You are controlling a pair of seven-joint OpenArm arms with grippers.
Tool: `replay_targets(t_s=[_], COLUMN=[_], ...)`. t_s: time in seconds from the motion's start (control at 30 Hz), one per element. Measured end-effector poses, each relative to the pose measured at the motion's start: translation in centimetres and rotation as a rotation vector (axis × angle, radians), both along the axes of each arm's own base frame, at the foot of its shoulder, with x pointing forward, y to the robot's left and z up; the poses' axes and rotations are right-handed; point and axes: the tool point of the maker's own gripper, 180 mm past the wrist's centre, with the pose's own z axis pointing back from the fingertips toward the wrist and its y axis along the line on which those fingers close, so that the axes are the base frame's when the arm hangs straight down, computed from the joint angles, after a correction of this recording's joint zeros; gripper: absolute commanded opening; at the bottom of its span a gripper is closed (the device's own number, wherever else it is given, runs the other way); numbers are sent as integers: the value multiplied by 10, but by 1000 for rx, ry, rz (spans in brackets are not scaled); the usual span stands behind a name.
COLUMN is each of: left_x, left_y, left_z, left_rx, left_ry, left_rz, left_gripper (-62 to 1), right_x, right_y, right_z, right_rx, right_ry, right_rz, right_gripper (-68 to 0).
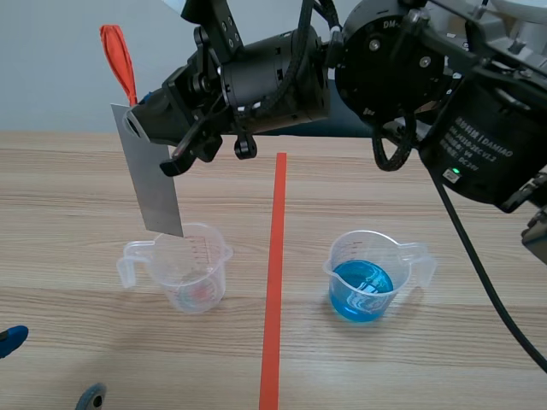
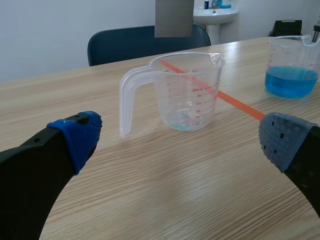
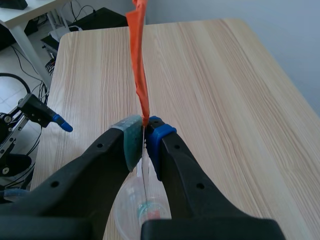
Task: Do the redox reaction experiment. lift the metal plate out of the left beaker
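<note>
Left gripper: fingers spread wide, low, facing the beaker, out of the way.
Plate: hangs upright just above the left beaker, lower edge clear of the rim.
Right gripper: clamped on the plate's top edge, so it can drip.
Right beaker: blue liquid, well apart.

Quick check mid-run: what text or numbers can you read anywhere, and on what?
"DAMIAO": label on right arm; smaller print beside it unreadable.
"DM-": that arm's round joint; rest cut off.
"300": red scale on left beaker; lower numbers blurred.
Scale on right beaker: too small to read.
</note>
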Motion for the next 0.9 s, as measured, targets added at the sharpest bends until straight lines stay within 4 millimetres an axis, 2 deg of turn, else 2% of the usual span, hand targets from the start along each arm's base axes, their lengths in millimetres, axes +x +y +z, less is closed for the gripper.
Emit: replay_targets(t_s=[0.27, 0.9], left_x=[0, 0], left_y=[0, 0], left_z=[0, 0], left_rx=[0, 0], left_ry=[0, 0], left_rz=[0, 0], left_gripper=[14, 14], right_x=[3, -1], right_y=[-1, -2], right_z=[15, 9], right_rx=[17, -16], right_ry=[22, 71], right_rz=[6, 18], right_gripper=[-669, -669])
